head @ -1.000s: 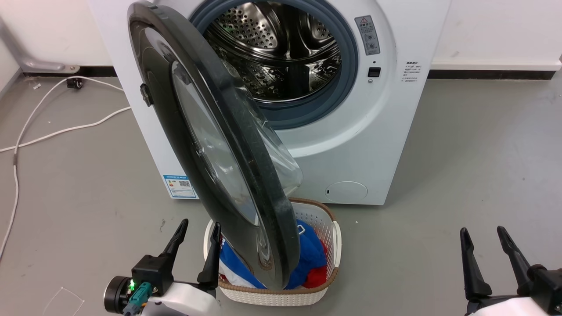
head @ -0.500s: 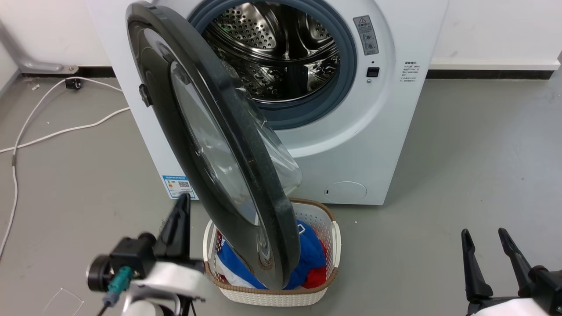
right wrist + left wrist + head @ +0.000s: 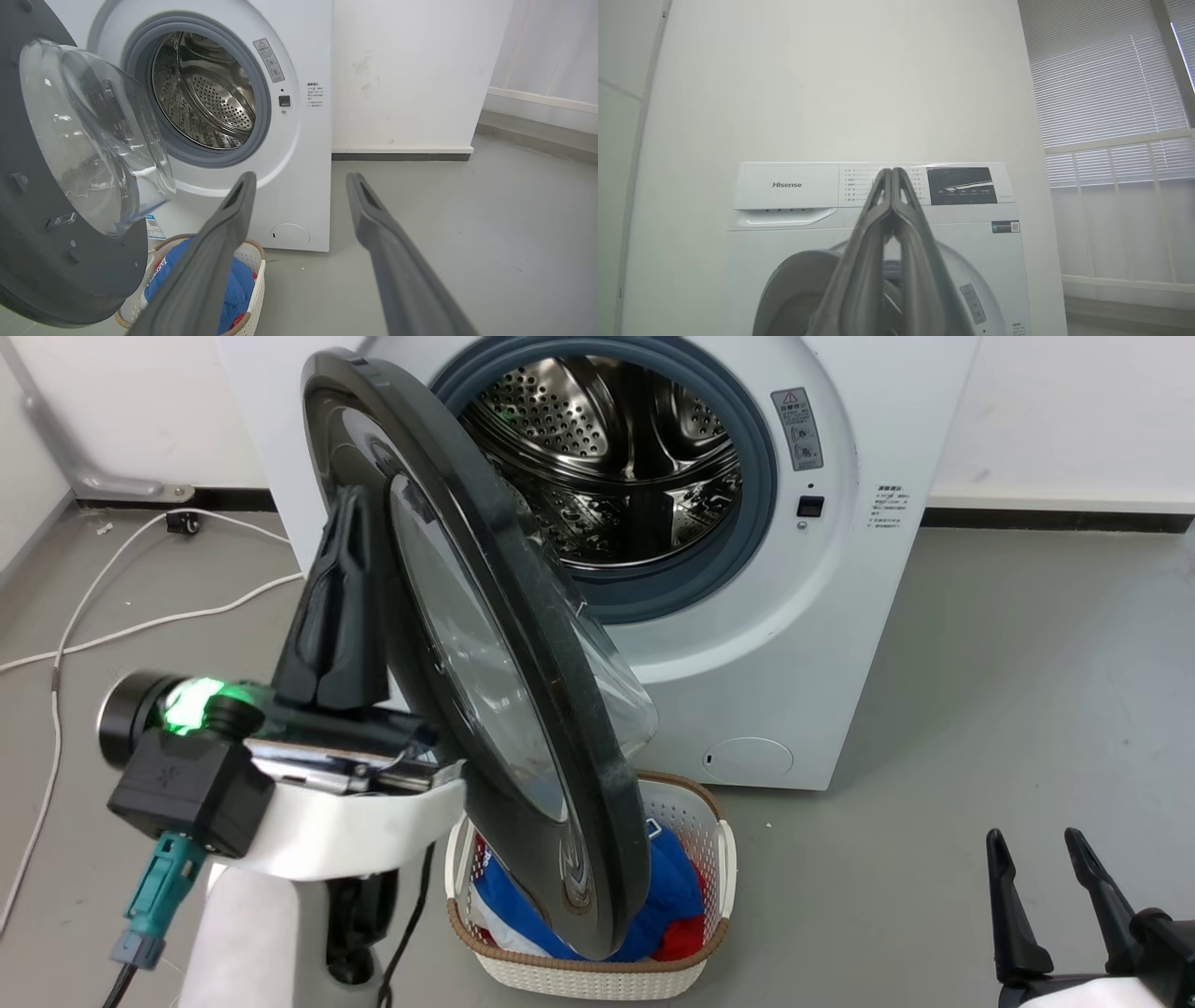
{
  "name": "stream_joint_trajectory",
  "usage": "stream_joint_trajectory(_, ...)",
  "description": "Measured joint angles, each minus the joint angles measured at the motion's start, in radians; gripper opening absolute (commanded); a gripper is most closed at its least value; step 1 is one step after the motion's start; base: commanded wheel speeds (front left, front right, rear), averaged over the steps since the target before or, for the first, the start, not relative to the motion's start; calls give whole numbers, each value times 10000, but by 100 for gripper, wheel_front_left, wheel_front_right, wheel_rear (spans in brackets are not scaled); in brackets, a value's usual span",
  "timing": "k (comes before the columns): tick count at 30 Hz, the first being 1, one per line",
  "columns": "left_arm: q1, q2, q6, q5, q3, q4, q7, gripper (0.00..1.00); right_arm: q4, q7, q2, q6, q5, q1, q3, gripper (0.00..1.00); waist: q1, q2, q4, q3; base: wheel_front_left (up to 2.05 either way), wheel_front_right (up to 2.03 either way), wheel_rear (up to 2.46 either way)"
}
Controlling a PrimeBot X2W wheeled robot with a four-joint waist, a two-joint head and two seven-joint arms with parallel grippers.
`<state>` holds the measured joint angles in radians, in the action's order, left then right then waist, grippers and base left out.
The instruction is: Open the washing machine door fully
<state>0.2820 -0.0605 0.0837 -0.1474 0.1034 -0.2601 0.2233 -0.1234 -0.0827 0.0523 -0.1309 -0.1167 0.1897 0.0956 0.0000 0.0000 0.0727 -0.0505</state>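
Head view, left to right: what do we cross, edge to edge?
White cable on the floor → left gripper → washing machine door → small round white flap → right gripper. Laundry basket and drum overlap the door, so they are left out.

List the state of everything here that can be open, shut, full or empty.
washing machine door: partly open, swung about halfway out.
drum: uncovered, no laundry visible inside.
left gripper: shut, fingers together, beside the door's outer face.
right gripper: open, holding nothing.
laundry basket: holds blue and red clothes, below the door's lower edge.
small round flap: closed.
detergent drawer: closed.
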Motion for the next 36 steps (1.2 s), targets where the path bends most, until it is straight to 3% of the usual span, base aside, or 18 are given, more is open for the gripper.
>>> stream_joint_trajectory(4,443,38,90,-203,871,-846,-474,0,19,-6,0,0,-38,33,0,100,0,0,14,-87,0,0,0)
stream_joint_trajectory(11,438,73,307,-1164,3219,-1532,-1981,0,42,-19,-2,0,-69,218,19,100,0,0,2,-245,0,0,0)
stream_joint_trajectory(21,-1009,-6,393,-2495,5662,-349,-4146,0,10,15,-4,0,-61,270,36,100,0,0,-76,-202,0,0,0)
stream_joint_trajectory(28,-1493,-130,276,-2589,6054,1106,-4462,0,-4,88,-4,0,23,249,-88,100,0,0,-224,-72,0,0,0)
stream_joint_trajectory(36,-1422,-249,-504,-2190,5392,2594,-3893,0,96,86,-4,0,21,198,-165,100,0,0,-414,89,0,0,0)
